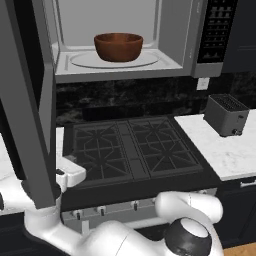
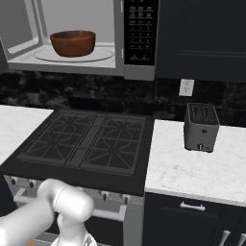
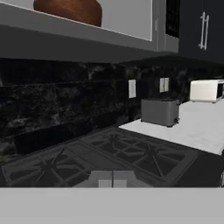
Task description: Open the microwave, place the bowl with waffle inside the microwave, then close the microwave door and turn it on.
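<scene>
Above the stove (image 1: pixel 132 150), the microwave (image 1: pixel 175 60) stands open with the bowl (image 1: pixel 118 46) upright on its round turntable (image 1: pixel 82 60), rim upward; the microwave door (image 1: pixel 35 115) swings out toward me at the left, its long edge vertical, in front of my arm; a toaster (image 2: pixel 201 127) sits on the right counter (image 2: pixel 192 168), slots up; my gripper is fully closed, holding nothing; the waffle I cannot make out.
</scene>
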### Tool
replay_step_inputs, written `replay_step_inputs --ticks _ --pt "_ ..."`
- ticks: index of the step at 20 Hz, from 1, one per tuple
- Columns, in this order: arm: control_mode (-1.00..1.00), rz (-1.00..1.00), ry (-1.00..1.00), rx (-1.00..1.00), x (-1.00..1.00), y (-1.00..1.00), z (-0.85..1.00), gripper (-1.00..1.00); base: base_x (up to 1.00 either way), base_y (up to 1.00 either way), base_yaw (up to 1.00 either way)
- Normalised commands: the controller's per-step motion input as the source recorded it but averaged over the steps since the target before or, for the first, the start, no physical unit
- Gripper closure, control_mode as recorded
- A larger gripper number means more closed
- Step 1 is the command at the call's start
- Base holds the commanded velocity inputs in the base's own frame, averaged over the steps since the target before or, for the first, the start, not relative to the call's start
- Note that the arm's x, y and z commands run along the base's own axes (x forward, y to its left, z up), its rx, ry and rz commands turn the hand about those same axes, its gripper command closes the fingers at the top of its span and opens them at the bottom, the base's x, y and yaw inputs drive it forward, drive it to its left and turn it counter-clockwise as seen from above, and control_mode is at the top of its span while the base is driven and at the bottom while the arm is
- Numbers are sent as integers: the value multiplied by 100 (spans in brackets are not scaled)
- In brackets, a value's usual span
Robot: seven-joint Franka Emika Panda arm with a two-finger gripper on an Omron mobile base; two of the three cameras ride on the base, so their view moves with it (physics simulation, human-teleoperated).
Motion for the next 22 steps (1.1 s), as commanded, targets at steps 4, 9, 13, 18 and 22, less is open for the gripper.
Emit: replay_step_inputs --ticks 4,9,13,18,22 --pt "-100 -27 1 -28 -33 34 42 100 0 0 0" --pt "-100 -15 10 -34 -5 30 -3 100 0 0 0" --pt "-100 0 -1 -37 0 39 -17 100 0 0 0" --pt "-100 -1 -4 -50 0 44 11 100 0 0 0" --pt "-100 -3 -2 -48 -21 19 70 100 0 0 0"
